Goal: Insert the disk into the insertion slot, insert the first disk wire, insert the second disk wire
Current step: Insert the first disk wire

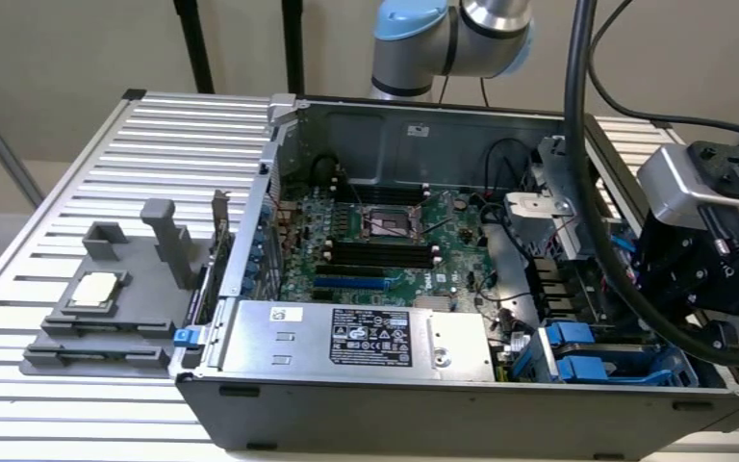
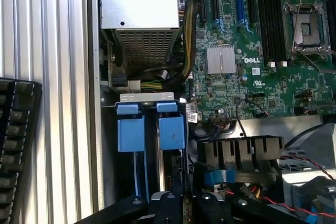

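Observation:
The insertion slot (image 1: pixel 597 358) is the grey drive cage with blue plastic tabs in the open computer case's front corner, at the exterior view's lower right. In the wrist view its two blue tabs (image 2: pixel 151 129) sit side by side under a grey metal lip. My gripper (image 1: pixel 680 325) hangs just over the case's right wall, beside and slightly above the cage. Its black fingers (image 2: pixel 169 204) stand nearly shut, a short way from the blue tabs, and most likely hold something I can't make out. The disk's silver body is hidden from me.
A silver power-supply box (image 1: pixel 357 335) with a black label lies along the case's front wall. The green motherboard (image 1: pixel 383 241) fills the middle. Thick black cables (image 1: pixel 600 192) hang by the arm. A grey fixture (image 1: pixel 113 298) and a keyboard (image 2: pixel 16 140) rest on the slatted table.

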Controlling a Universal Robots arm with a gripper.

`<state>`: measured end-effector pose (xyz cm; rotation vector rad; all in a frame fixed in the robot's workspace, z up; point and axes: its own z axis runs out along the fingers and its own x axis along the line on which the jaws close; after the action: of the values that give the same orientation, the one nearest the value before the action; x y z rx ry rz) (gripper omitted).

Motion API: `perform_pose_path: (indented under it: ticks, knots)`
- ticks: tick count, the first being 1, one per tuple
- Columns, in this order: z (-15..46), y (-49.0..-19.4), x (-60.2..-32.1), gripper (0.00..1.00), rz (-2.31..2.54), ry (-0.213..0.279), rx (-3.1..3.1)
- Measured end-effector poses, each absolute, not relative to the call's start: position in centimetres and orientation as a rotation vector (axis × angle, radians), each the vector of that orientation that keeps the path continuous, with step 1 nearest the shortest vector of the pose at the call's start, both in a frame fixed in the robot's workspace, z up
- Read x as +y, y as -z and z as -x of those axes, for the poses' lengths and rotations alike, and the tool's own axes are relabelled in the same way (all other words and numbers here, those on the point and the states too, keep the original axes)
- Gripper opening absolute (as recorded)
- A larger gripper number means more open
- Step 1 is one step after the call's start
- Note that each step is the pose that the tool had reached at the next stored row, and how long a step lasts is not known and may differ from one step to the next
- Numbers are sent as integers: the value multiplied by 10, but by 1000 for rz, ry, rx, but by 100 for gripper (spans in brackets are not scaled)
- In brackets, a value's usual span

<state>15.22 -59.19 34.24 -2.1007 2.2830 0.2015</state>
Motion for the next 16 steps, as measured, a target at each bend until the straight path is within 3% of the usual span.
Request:
perform_pose_path:
  ticks: [16]
  knots:
    - [-152,-342,-592,16,2078,-192,2310]
